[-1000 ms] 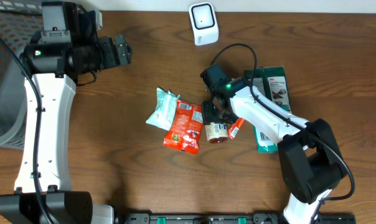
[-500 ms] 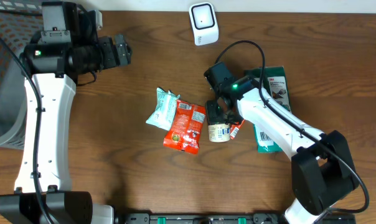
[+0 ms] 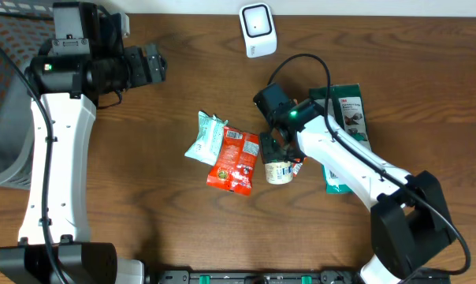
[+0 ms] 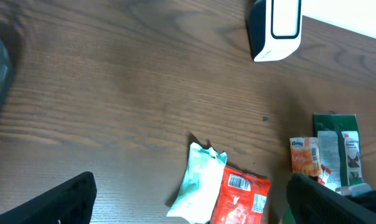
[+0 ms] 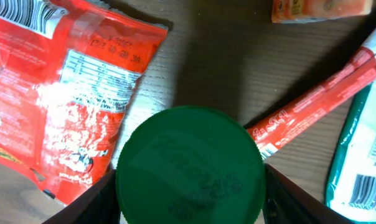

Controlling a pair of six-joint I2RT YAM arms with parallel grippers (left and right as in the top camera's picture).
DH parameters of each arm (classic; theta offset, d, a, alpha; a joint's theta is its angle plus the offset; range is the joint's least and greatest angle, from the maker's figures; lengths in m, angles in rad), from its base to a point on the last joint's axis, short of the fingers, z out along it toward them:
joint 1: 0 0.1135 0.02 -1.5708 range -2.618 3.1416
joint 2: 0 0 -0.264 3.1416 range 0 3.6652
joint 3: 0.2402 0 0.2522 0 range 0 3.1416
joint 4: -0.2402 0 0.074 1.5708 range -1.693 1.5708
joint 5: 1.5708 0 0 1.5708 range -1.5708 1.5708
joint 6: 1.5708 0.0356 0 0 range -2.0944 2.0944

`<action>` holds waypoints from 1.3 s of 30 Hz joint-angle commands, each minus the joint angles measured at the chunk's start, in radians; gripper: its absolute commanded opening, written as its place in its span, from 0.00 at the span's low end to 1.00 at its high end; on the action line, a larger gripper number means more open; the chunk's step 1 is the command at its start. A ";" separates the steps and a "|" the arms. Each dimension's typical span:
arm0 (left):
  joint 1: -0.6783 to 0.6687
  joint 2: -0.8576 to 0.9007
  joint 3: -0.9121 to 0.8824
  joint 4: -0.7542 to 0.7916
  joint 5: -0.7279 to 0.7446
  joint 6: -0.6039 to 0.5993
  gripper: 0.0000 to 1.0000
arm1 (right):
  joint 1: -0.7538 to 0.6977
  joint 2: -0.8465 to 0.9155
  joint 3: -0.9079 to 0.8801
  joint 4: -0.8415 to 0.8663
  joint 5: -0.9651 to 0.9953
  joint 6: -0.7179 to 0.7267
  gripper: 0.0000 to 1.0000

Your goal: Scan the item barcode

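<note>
We hold green-lidded jar [image 5: 191, 165]: right gripper [image 3: 276, 155] clamped on it, mid-table beside red snack packet [image 3: 236, 160]. Left gripper [image 3: 154, 63] far left, jaws apart, empty. Scanner [image 3: 258, 30] far, well apart. We judge pick done; carry and barcode presentation left.

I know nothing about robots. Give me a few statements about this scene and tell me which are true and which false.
1. The right end effector grips a green-lidded jar. True.
2. The left end effector holds the red snack bag. False: it is open and empty, far from the bag.
3. The white scanner sits apart from the other items. True.
4. The snack bag lies on the scanner. False: they are well apart.
</note>
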 commanded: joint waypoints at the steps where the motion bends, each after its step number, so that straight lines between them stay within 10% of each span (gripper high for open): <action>1: 0.000 0.004 0.010 -0.004 0.012 0.010 0.97 | 0.005 -0.043 0.008 -0.009 0.029 0.013 0.45; 39: 0.000 0.004 0.010 -0.004 0.012 0.010 0.97 | 0.055 -0.143 -0.001 -0.037 0.064 0.049 0.43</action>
